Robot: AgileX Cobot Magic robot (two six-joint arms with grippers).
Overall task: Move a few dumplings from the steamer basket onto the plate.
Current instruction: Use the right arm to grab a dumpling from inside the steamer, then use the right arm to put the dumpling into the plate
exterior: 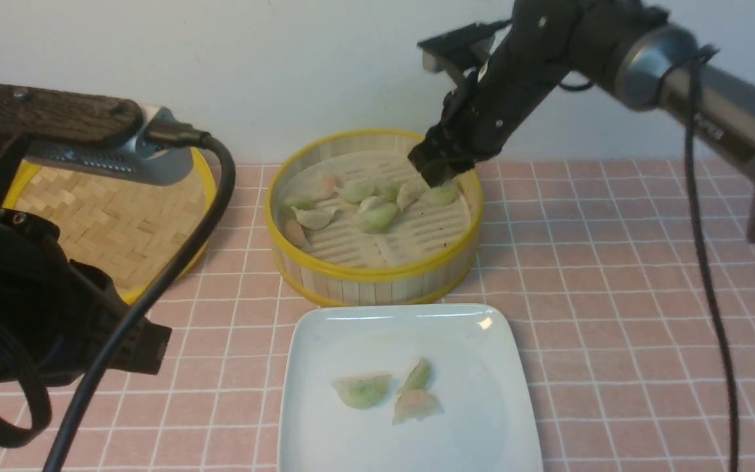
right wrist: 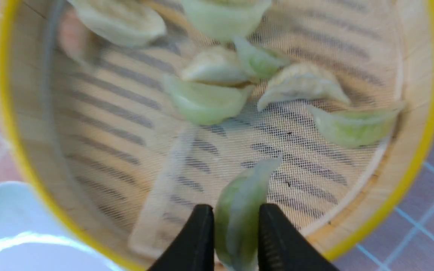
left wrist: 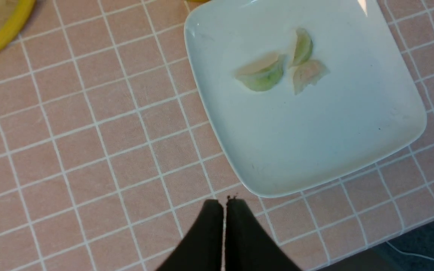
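- Here, our right arm (exterior: 535, 72) reaches in from the right, passes high behind the basket (exterior: 377, 278) and slopes steeply down to the basket's far right rim.
- Our right gripper (right wrist: 236, 210) points down just inside that rim and is clamped on a green dumpling (right wrist: 241, 195), one finger (right wrist: 198, 237) against each flat side.
- This held dumpling stands on edge between the fingers, its pointed tip sticking out past them over the basket's mesh floor.
- The loose dumplings (exterior: 377, 216) lie across the far half of the basket floor, all apart from the right gripper. The closest is a green one by the right wall.
- Our left arm (exterior: 37, 314) hangs well to the left of the basket, in front of the lid (exterior: 109, 223).
- Our left gripper (left wrist: 224, 205) is pressed shut on nothing, above the pink checked cloth (left wrist: 89, 150).
- The plate (exterior: 482, 419) sits just in front of the basket and carries three more dumplings (exterior: 363, 390), two green and one pinkish, close together.
- In the front view we cannot make out the right gripper's fingertips, nor whether the held dumpling touches the floor.
- The right wrist view blurs the far side of the basket, and our left arm covers part of the lid.
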